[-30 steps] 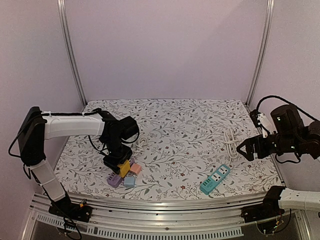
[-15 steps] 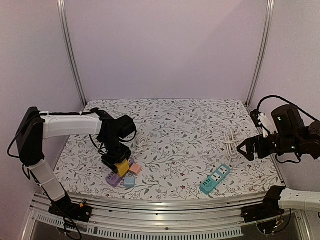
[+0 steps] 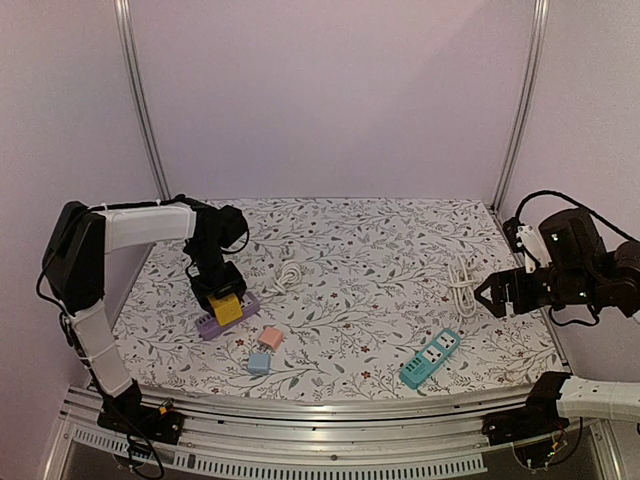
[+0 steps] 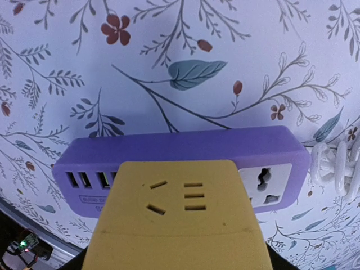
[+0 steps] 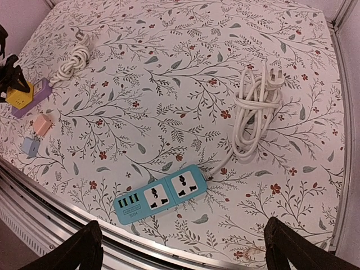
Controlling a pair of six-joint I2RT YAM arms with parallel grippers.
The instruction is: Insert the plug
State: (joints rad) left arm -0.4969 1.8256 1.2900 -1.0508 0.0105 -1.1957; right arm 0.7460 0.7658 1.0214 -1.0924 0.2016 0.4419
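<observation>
Lilac walls, floral tablecloth (image 3: 380,250): left gripper (image 3: 224,300) clamps yellow adapter (image 4: 177,214) over purple power strip (image 4: 225,146); right gripper (image 5: 183,250), far off, gapes.

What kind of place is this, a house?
Probably a robot test booth, not a house: a left arm and a right arm bolted at a floral table, plain walls with metal posts, and a teal power strip and purple power strip laid out for plug practice.

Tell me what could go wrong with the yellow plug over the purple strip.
1. The yellow plug in the left gripper hides the socket under it, so it may miss the slots and jam.
2. The purple strip lies loose on the table, and the right gripper is far off, so a push may slide or tip it.
</observation>
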